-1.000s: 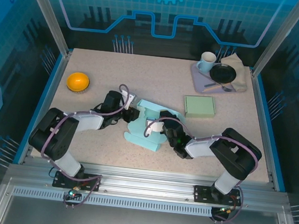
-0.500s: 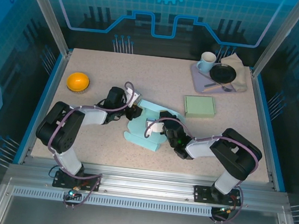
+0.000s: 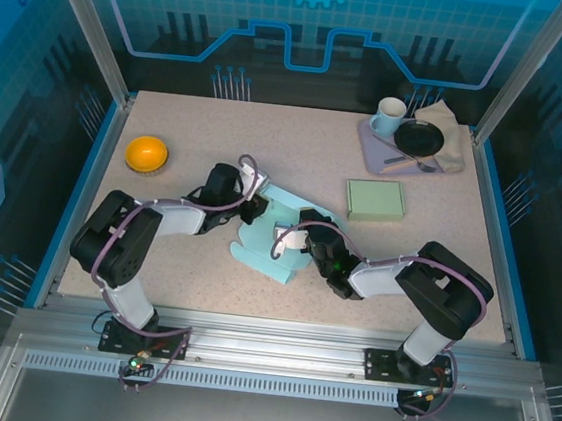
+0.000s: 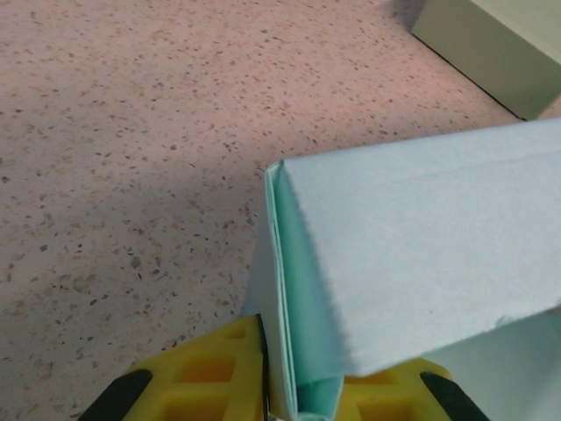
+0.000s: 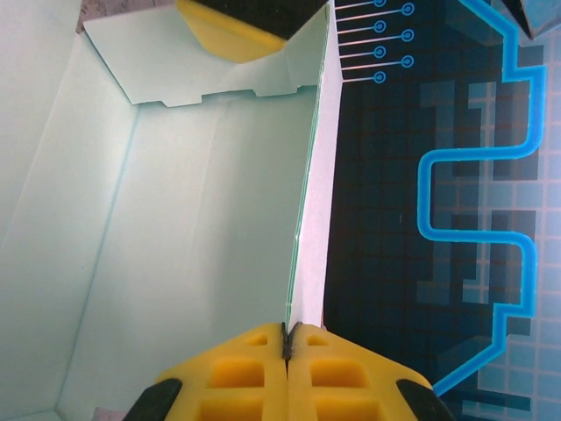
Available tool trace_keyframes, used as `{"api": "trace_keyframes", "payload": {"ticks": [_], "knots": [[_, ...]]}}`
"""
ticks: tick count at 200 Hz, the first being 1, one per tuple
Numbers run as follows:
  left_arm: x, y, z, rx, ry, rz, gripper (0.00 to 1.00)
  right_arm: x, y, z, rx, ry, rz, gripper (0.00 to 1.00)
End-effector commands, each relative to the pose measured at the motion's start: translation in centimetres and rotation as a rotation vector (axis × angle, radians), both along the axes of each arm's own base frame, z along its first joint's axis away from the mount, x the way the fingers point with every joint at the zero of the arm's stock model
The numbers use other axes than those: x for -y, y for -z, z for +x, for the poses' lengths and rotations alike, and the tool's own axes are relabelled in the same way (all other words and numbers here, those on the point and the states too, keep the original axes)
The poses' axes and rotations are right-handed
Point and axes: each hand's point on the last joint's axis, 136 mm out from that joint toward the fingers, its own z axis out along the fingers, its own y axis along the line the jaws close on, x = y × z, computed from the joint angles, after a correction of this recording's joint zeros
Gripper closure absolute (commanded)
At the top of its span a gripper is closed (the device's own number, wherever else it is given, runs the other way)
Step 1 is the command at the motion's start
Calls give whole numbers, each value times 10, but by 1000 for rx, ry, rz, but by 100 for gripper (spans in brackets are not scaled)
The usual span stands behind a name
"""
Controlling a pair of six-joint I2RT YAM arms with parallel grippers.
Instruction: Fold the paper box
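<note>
Down at the bottom of the top view both arms reach in from their bases toward the middle of the speckled table. There the light blue paper box lies half-formed, a little below and left of the frame's centre.

The right gripper sits at the box's right side. In its wrist view the two yellow pads meet at the bottom edge with one thin upright wall of the box pinched between them, so the jaws are fully closed on that wall. One yellow fingertip of the other arm shows at the top of that view, past the box's far wall.

The left gripper is at the box's upper left edge. Its wrist view shows a doubled-over flap standing between its yellow pads at the bottom of the frame, both pads against the paper, so the jaws are nearly closed and clamped on the flap.

Farther up and to the right lies a flat green box, well apart from the blue one. An orange bowl sits at the left edge. In the upper right corner a lilac tray carries a mug and a black dish, with a beige cloth beside them.
</note>
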Motion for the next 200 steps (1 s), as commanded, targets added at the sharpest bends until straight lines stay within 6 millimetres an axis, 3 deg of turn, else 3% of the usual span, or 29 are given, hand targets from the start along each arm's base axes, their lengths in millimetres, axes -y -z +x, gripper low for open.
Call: {"api": "trace_keyframes", "payload": {"ticks": [1,36,66,88,200], "knots": [[7,-13,9,48,-112,-4,85,3,83,-46,-260,-107,-198,100],[-2,-5,16,85,-283,105,85,-1,80,-44,-261,-84,-175,100],[-38,3,25,44,-531,181,88,3,75,-41,-252,-51,-148,100],[-51,6,25,22,-640,201,89,3,74,-41,-254,-46,-136,100],[-77,36,20,-34,-832,427,90,3,61,-36,-246,-20,-73,100]]}}
